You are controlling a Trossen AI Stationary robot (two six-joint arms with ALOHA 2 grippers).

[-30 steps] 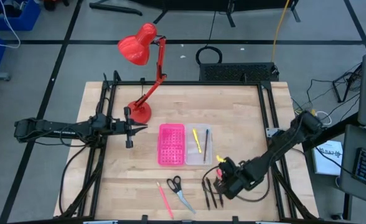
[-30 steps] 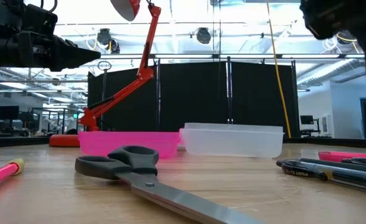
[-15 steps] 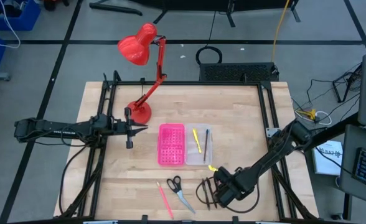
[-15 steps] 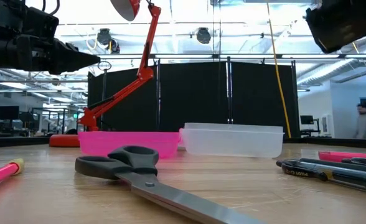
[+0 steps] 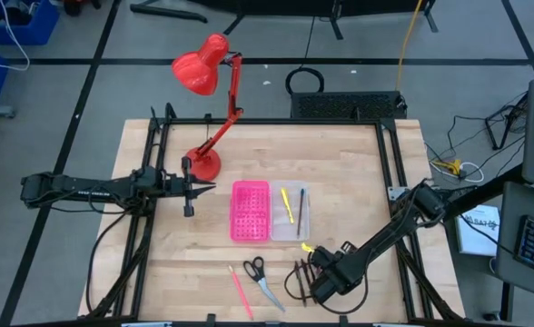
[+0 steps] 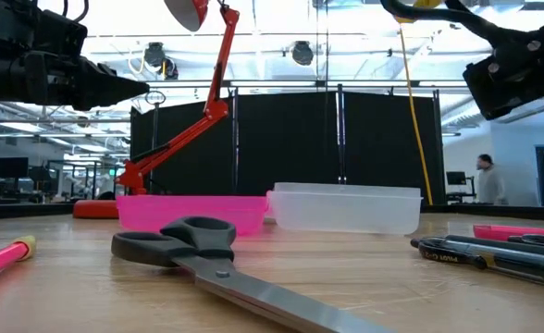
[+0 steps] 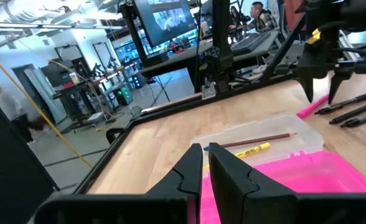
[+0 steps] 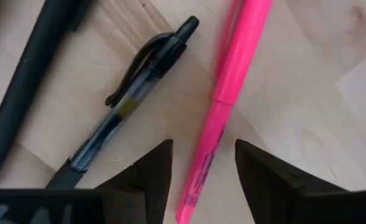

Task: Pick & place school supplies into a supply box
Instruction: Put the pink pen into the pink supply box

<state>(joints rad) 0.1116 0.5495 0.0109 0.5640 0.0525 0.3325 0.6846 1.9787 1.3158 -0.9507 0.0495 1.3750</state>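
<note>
right wrist view: open right gripper (image 8: 198,165) astride pink pen (image 8: 226,106)

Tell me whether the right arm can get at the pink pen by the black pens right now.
Probably yes: the right gripper hangs open directly over the pink pen, jaws either side, nothing lying across it; the black pen lies clear alongside.

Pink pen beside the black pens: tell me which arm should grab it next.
Right. Its pincer hangs open directly over the pink pen, a finger on each side. The left pincer waits shut near the red lamp's base, across the supply box.
</note>
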